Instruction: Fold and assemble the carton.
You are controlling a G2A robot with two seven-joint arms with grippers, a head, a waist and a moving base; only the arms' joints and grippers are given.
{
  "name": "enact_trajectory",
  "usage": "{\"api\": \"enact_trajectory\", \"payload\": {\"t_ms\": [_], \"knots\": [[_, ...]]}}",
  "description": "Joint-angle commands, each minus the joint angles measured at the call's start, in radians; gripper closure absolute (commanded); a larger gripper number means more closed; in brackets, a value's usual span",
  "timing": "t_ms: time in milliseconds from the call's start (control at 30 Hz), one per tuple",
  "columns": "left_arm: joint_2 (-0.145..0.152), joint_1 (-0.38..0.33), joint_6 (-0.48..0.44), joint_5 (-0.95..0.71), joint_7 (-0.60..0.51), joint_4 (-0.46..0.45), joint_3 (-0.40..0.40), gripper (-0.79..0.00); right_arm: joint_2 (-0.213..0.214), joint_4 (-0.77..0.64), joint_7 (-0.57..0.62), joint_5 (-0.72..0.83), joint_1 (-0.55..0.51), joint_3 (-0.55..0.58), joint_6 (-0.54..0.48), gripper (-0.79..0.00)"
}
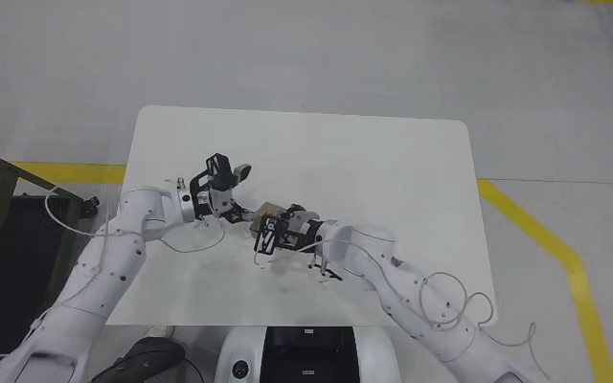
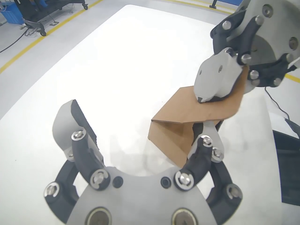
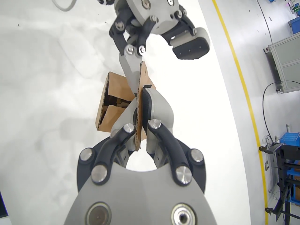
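Two grippers meet at one small brown carton held above the white table. The right gripper is clenched on a long flap, which stands out from the box body and runs straight from that gripper's palm toward the left gripper. From the right wrist the flap shows edge-on, pinched between both pads, with the box body just off to one side of the fingertips. The body's open mouth faces that camera, and folded inner flaps are partly visible inside it. The left gripper is spread wide and grasps nothing. One of its fingers lies against the flap on the box side, and its tip is hidden beneath the flap in the left wrist view; the other finger hangs in the air well apart from the cardboard. The carton sits between the two grippers, just ahead of each. From above, both grippers cover most of it, so the body's long axis cannot be told, and its far faces are hidden.
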Motion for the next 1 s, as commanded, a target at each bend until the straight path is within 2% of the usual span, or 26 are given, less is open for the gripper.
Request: {"api": "enact_trajectory", "payload": {"t_ms": [0,167,200,300,367,467,633,967], "knots": [[0.010,0.021,-0.015,-0.010,0.025,-0.003,-0.033,-0.785,-0.001,0.000,-0.002,-0.003,-0.002,-0.002,0.002,0.000],[0.034,0.078,-0.015,-0.019,0.075,-0.022,-0.100,-0.785,-0.002,-0.009,0.001,-0.018,-0.009,-0.008,0.008,0.000],[0.037,0.087,-0.015,-0.020,0.080,-0.026,-0.107,-0.785,-0.002,-0.012,0.002,-0.021,-0.011,-0.010,0.010,-0.065],[0.043,0.103,-0.015,-0.022,0.084,-0.034,-0.122,-0.785,-0.003,-0.020,0.002,-0.028,-0.018,-0.016,0.010,-0.179],[0.046,0.107,-0.015,-0.024,0.081,-0.038,-0.124,-0.785,-0.004,-0.024,0.004,-0.033,-0.021,-0.020,0.009,-0.286],[0.047,0.104,-0.011,-0.021,0.069,-0.033,-0.127,-0.785,-0.005,-0.028,0.007,-0.035,-0.026,-0.025,0.008,-0.305],[0.042,0.097,0.030,-0.017,0.053,-0.032,-0.117,-0.785,-0.006,-0.035,0.009,-0.042,-0.032,-0.030,0.003,-0.240],[0.030,0.089,0.126,0.001,0.030,-0.029,-0.097,-0.785,-0.008,-0.032,0.006,-0.052,-0.050,-0.050,-0.016,-0.249]]}}
